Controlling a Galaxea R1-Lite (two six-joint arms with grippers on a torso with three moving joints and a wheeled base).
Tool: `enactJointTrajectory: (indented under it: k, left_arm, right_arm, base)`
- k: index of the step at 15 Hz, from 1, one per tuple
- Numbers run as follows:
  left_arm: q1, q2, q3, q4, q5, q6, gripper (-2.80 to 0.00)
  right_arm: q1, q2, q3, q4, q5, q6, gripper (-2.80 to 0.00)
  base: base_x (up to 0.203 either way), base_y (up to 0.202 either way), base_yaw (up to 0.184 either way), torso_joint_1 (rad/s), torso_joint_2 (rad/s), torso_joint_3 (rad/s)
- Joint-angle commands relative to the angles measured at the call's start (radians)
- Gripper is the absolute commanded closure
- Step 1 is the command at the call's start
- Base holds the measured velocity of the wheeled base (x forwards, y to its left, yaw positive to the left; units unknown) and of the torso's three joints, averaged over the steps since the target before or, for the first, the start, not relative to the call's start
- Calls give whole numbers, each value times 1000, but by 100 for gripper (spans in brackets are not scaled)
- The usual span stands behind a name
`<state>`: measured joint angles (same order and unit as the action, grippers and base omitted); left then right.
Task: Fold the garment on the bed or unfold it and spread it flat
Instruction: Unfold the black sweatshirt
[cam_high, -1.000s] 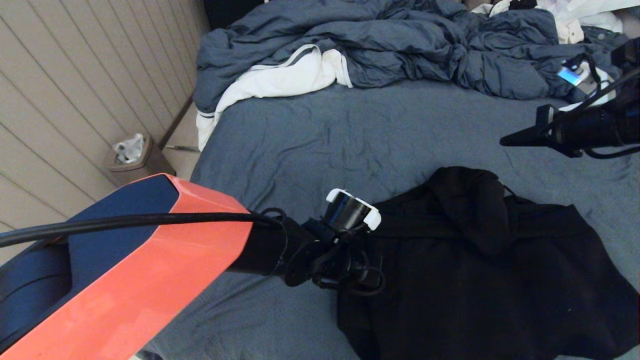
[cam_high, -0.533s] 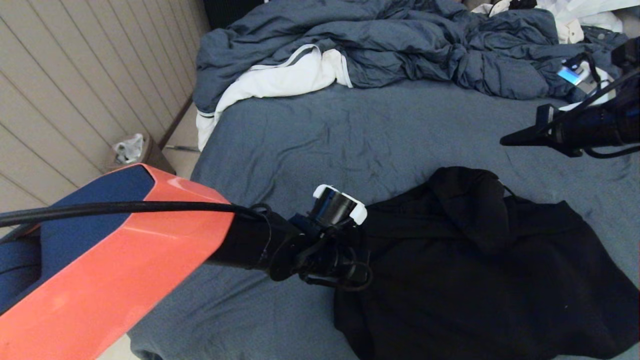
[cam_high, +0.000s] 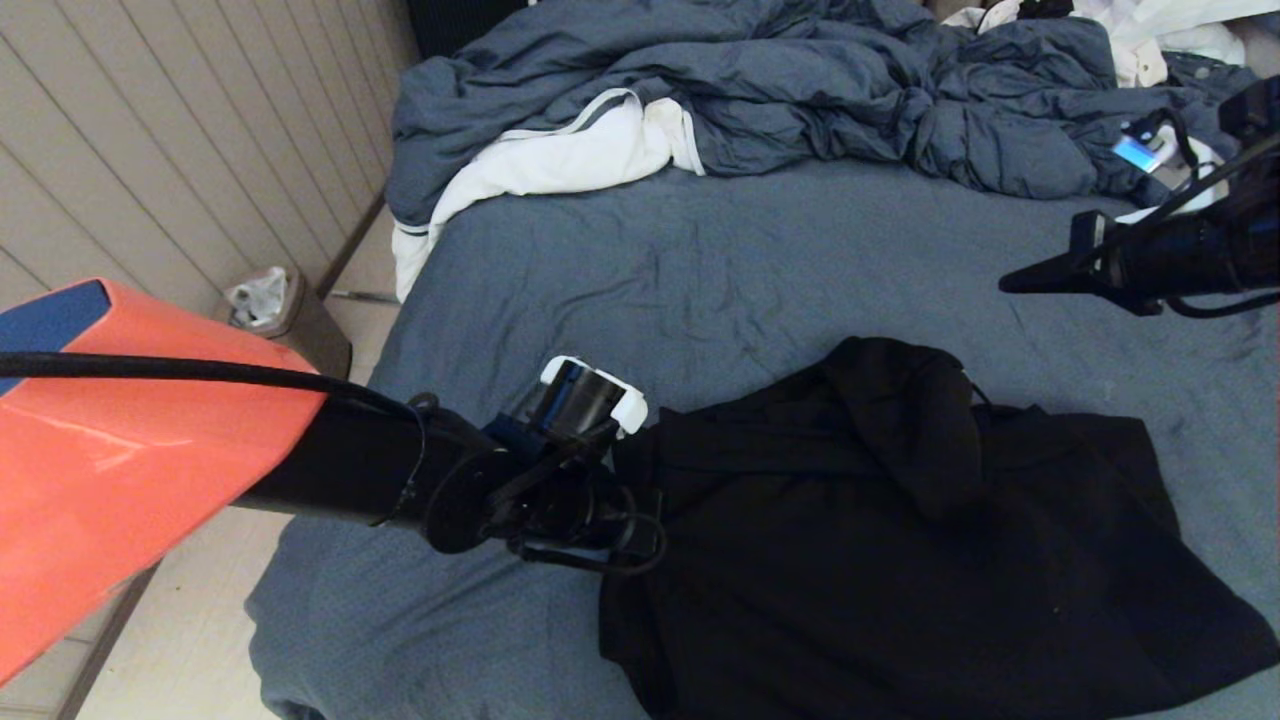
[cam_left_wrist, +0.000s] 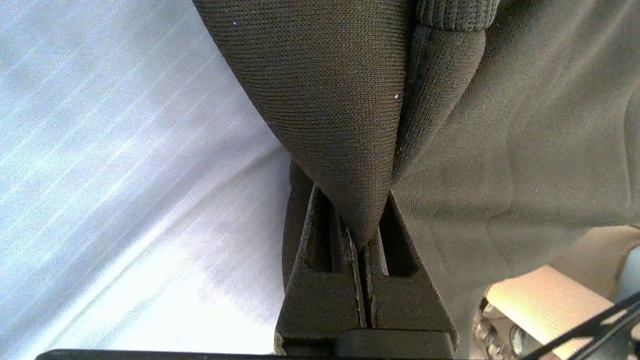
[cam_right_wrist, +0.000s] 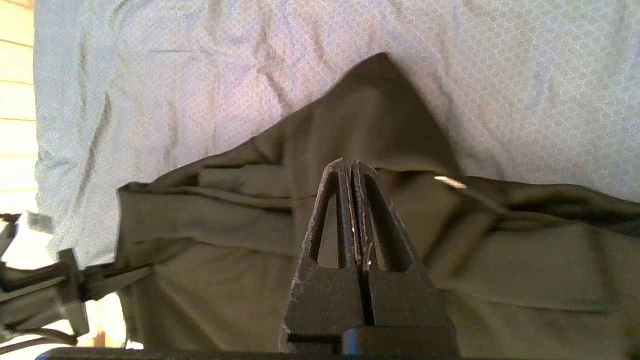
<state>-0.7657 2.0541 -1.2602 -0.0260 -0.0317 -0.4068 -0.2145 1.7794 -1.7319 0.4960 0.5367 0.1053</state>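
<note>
Head view: left gripper (cam_left_wrist: 367, 225) pinching the black hoodie (cam_high: 900, 540) at its left edge.
Hoodie lies rumpled on the bed (cam_high: 700, 270), well short of the duvet (cam_high: 760, 90); right gripper (cam_high: 1010, 284) hangs above the hoodie, fingers pressed together, holding nothing.

I see the bed (cam_high: 700, 270) filling the frame, the garment (cam_high: 900, 560) lower right, a duvet (cam_high: 800, 90) and white cloth (cam_high: 560, 160) along the top.
</note>
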Motion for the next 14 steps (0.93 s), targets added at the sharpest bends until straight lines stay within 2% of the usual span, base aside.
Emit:
enactJointTrajectory:
  k: [1,3,7,9,14]
  left_arm:
    - [10,-47,37,0,2,-3,0]
    - [49,-73,78,0,1,0,0]
    - [182,-112,155,-4,-11,29,0]
    - [238,-122,195,-55,-15,52,0]
    - [259,-115,220,-145,-21,69,0]
  right_arm:
    - [0,2,-1,3,3,1,0]
    - [1,2,0,3,3,1,0]
    - [1,3,0,3,3,1,0]
    - [1,3,2,3,3,0,0]
    - [4,11,3,3,2,-1,0]
  base:
    - [0,0,0,0,0,0]
    - [0,0,0,0,0,0]
    - [0,0,0,0,0,0]
    - [0,0,0,0,0,0]
    - [0,0,0,0,0,0]
